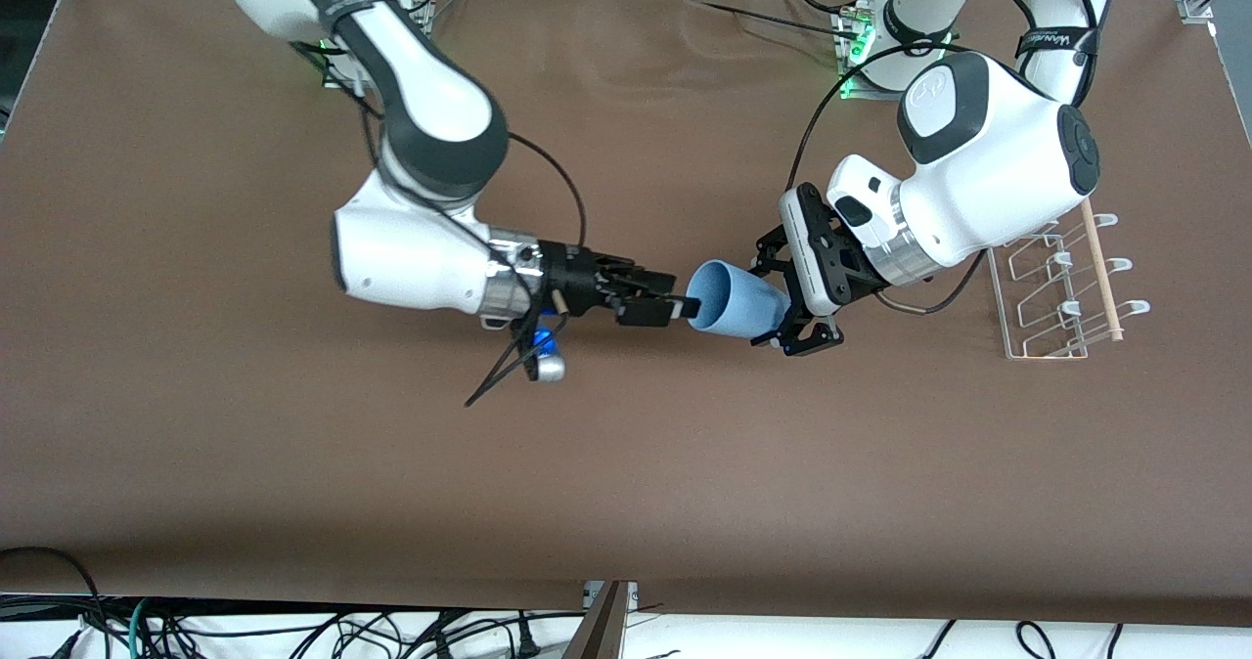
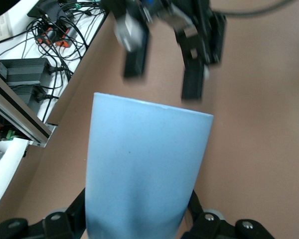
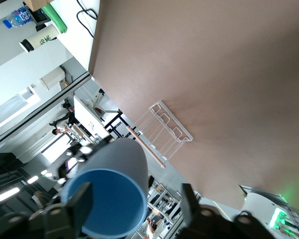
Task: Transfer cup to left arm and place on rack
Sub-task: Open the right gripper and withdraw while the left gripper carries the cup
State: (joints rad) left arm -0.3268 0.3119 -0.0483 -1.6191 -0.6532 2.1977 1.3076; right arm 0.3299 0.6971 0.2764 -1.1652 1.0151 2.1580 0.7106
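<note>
Midair, left gripper (image 1: pixel 788 295) clamps the cup (image 1: pixel 736 299); right gripper (image 1: pixel 675 309) fingers spread, released at its rim.

Cup (image 1: pixel 736 302): you have a small light-blue tumbler, plain and handleless, lying on its side in the air over the middle of the table (image 1: pixel 626 463), open mouth toward the right arm's end.
Cup grip: your left gripper (image 1: pixel 794 295) clamps its base end, one black finger on each side of the wall; your right gripper (image 1: pixel 675 309) is at the rim, fingers spread and clear of the rim in the left wrist view.
Rack (image 1: pixel 1061 292): you see a white wire frame with hooked pegs and a pale wooden dowel, standing at the left arm's end of the table, nothing hung on it.
</note>
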